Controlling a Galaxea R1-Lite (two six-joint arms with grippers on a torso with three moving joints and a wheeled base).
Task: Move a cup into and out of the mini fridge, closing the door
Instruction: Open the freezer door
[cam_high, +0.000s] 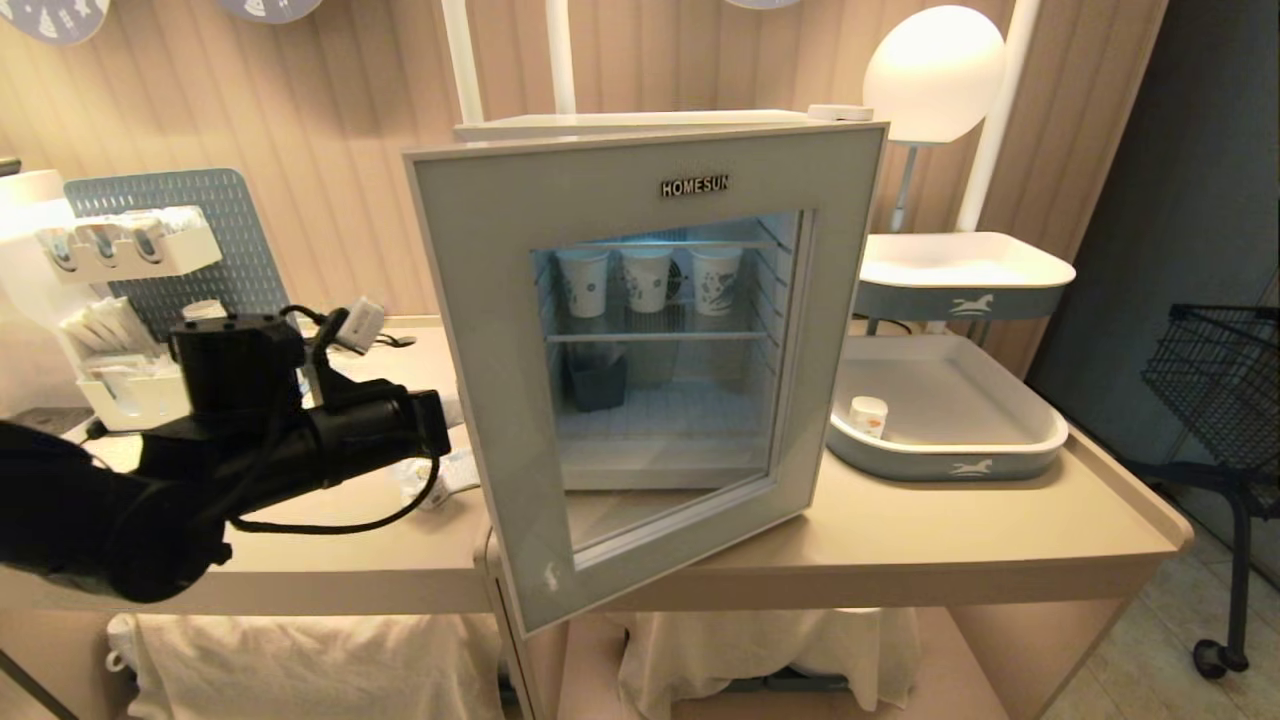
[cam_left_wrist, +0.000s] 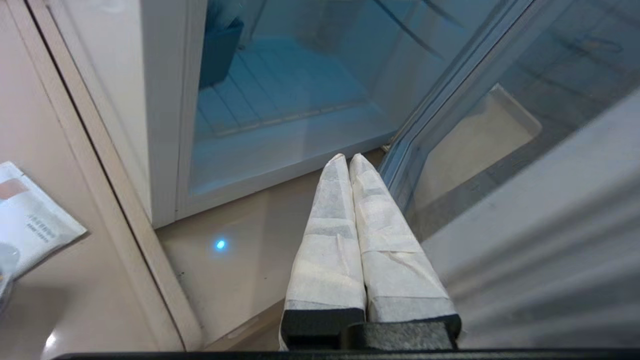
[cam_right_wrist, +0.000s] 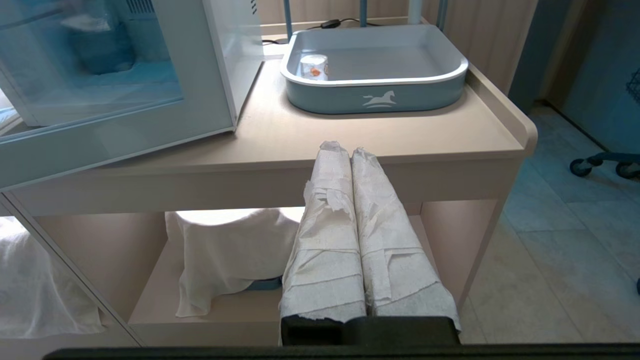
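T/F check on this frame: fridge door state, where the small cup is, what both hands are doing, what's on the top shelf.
1. The fridge door is fully closed. False: it stands ajar, swung out toward the robot.
2. The small cup sits in the grey tray to the right of the fridge. True.
3. The left hand is shut and holds nothing, its tips close to the door's inner edge. True.
4. The right hand grips the cup. False: it is shut on nothing, held out in front of the table edge.
5. Three paper cups stand on the fridge's upper shelf. True.
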